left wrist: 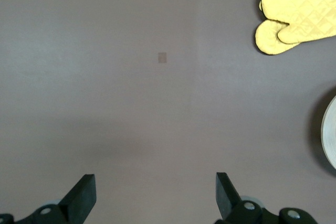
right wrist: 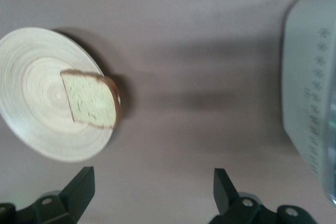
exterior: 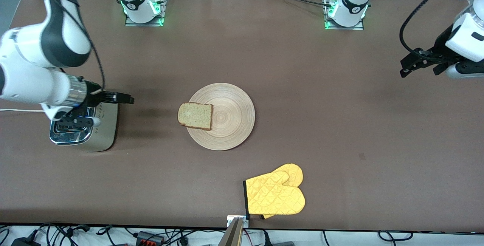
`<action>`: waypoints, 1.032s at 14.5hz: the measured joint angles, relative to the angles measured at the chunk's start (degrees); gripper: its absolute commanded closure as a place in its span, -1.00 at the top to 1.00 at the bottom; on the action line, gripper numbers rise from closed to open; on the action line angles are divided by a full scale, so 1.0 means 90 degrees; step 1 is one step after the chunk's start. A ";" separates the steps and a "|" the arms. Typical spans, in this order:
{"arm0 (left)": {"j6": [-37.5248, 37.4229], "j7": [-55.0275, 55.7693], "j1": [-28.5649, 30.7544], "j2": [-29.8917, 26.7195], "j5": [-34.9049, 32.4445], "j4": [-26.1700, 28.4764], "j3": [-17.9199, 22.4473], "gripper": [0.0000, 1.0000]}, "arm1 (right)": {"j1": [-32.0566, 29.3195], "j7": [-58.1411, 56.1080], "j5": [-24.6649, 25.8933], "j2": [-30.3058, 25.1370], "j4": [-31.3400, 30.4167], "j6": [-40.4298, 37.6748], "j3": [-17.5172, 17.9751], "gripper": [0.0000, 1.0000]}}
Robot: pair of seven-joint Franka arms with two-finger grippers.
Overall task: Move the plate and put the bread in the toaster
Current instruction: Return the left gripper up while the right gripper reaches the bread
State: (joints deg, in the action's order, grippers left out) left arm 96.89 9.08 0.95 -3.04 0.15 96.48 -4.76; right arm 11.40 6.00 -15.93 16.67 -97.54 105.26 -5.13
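Mid-tabletop (exterior: 340, 125), the bread (exterior: 195, 115) lies on the plate (exterior: 230, 125), overhanging toward the toaster (exterior: 85, 127); the right gripper (right wrist: 152, 190) is held open-fingered above the toaster, ready to reach, while the left gripper (left wrist: 155, 195) waits open over bare tabletop.

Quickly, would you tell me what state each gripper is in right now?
Left gripper: open, empty, over bare table.
Right gripper: open, empty, beside the toaster.

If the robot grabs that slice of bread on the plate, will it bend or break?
The bread slice looks thin and soft, so it would probably sag or dent if pinched hard. It lies flat with one edge hanging over the rim of the wooden plate, so a tool could likely catch that edge. It is small, so probably very light and easy to nudge.
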 measured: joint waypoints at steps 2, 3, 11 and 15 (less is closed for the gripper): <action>-0.0056 0.0001 -0.0009 -0.0025 0.0000 0.0029 0.0003 1.00 | 0.0120 0.0003 -0.0012 -0.0347 -0.0922 0.0973 0.0002 1.00; -0.0096 0.0000 -0.0009 -0.0024 0.0000 0.0028 0.0008 1.00 | 0.0152 0.0001 -0.0060 -0.0553 -0.1398 0.1383 0.0004 1.00; -0.0164 -0.0393 -0.0007 -0.0020 0.0000 -0.0002 0.0026 1.00 | 0.0655 -0.0740 -0.2027 -0.0972 -0.3172 0.3684 0.0018 1.00; -0.0183 -0.0436 -0.0007 -0.0011 0.0000 -0.0002 0.0032 1.00 | 0.0727 -0.2286 -0.3428 -0.0695 -0.3336 0.3918 0.0013 1.00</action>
State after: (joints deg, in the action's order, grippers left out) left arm 95.24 5.16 0.88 -3.14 0.14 96.47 -4.47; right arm 17.95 -14.58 -46.79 10.42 -127.57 140.52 -5.01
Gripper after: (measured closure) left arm 0.000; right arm 0.000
